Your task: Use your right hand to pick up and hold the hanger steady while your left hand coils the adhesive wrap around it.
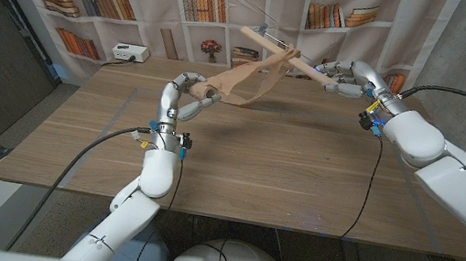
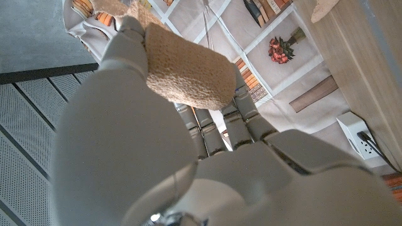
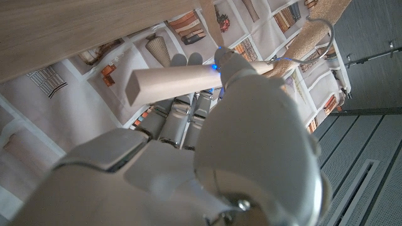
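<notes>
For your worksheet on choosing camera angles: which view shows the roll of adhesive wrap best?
The left wrist view: the roll of adhesive wrap is close up, held by the left hand. The head view shows it small in that hand, its strip running to the hanger. The right wrist view shows wrap on the hanger.

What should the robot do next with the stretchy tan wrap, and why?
Probably the left hand should carry its roll of wrap around the hanger once more. The right hand holds the wooden hanger up above the table, and a loose band of wrap hangs slack between roll and hanger.
</notes>
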`<action>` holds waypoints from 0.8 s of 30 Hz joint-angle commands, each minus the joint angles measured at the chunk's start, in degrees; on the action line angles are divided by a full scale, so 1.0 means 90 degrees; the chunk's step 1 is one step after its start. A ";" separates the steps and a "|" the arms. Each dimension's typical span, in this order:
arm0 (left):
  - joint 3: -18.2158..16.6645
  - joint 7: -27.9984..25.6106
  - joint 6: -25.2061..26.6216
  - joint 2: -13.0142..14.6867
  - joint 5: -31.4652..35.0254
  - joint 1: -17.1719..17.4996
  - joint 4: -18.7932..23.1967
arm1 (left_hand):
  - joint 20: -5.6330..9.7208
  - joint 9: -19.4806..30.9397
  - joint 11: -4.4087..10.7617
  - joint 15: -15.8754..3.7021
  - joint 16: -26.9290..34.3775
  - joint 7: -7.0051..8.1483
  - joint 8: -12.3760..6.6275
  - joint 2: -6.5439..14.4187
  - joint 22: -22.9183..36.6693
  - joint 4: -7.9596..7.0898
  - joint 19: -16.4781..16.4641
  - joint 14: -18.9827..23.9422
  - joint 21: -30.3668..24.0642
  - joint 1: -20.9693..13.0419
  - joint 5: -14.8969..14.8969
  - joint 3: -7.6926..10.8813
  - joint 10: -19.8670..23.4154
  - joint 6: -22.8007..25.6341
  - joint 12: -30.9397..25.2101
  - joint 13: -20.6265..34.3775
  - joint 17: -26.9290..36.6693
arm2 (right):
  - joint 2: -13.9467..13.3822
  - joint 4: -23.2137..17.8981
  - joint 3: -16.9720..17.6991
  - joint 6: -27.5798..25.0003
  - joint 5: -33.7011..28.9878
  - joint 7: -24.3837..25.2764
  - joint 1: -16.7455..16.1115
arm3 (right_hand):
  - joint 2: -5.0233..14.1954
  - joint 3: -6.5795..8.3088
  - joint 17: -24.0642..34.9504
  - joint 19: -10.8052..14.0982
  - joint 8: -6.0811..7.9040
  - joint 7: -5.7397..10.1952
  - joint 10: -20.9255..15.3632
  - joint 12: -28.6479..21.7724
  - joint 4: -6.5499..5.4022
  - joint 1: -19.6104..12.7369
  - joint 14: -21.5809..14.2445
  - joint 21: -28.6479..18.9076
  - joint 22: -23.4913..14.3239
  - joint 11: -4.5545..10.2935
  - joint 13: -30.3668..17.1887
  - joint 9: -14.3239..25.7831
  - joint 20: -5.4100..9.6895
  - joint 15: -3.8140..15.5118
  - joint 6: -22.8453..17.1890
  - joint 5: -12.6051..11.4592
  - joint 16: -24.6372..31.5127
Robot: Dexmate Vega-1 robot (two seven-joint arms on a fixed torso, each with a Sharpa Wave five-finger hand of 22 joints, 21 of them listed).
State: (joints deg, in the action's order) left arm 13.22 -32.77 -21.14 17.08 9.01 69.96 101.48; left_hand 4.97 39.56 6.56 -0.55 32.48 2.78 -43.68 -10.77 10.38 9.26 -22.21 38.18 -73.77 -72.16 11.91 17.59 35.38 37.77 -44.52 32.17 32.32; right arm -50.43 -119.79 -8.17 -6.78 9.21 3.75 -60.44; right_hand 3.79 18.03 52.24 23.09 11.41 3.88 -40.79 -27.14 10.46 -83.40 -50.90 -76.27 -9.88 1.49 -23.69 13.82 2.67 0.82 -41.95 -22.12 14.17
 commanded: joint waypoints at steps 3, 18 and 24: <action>-0.0252 -0.0264 -0.0025 0.0019 0.0122 -0.0133 -0.0243 | 0.0018 0.0007 0.0000 -0.1094 0.0045 0.0000 -0.0050 0.2132 0.0016 0.0003 -0.0016 0.1138 -0.0060 -0.2086 0.0061 0.0050 0.0080 0.0051 -0.0033 -0.0006 0.0417 | -0.0014 -0.0144 -0.0016 0.0165 0.0012 0.0062 -0.0105 | 0.0189 0.0119 0.0013 -0.0024 0.0005 0.0023 -0.0621 -0.0017 -0.0121 -0.0128 -0.0704 -0.0025 -0.0003 0.0556 -0.1013 0.0021 0.0597 0.1405 -0.0010 -0.0027 0.0051; -0.0222 -0.0158 -0.0107 0.0057 0.0045 -0.0274 -0.0404 | 0.0018 0.0017 -0.0014 -0.1097 0.0047 -0.0002 -0.0066 0.2132 0.0018 0.0007 -0.0007 0.1139 -0.0072 -0.2089 0.0068 0.0056 0.0062 0.0042 -0.0050 -0.0007 0.0416 | -0.0045 -0.0313 -0.0137 0.0452 0.0100 -0.0110 -0.0124 | 0.0190 0.0113 0.0007 -0.0022 0.0002 0.0026 -0.0610 -0.0006 -0.0123 -0.0125 -0.0698 -0.0019 -0.0002 0.0545 -0.1022 0.0020 0.0593 0.1406 -0.0005 -0.0025 0.0049; -0.0176 -0.0084 -0.0142 0.0059 -0.0003 -0.0352 -0.0466 | 0.0016 0.0008 -0.0017 -0.1095 0.0058 -0.0002 -0.0066 0.2128 0.0016 0.0003 -0.0017 0.1136 -0.0072 -0.2082 0.0068 0.0052 0.0062 0.0042 -0.0054 -0.0019 0.0425 | 0.0002 -0.0336 -0.0263 0.0788 0.0276 -0.0352 -0.0041 | 0.0191 0.0109 -0.0002 -0.0027 0.0003 0.0022 -0.0621 -0.0002 -0.0122 -0.0126 -0.0702 -0.0019 -0.0002 0.0545 -0.1017 0.0020 0.0593 0.1408 -0.0006 -0.0025 0.0046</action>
State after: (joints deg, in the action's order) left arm 11.27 -34.48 -21.85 17.50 9.73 67.84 98.24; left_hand 4.86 39.52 6.56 -0.55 32.70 2.77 -44.14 -10.83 10.32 9.25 -22.11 38.18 -74.30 -72.22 12.36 17.59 35.38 37.76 -44.76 31.86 32.32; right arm -50.71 -121.99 -9.06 -3.17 10.08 3.08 -61.46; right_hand 3.80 18.03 52.23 23.09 11.41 3.88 -40.81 -26.95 10.46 -83.38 -50.89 -76.27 -9.88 1.47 -23.73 13.83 2.66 0.83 -41.95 -22.10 14.37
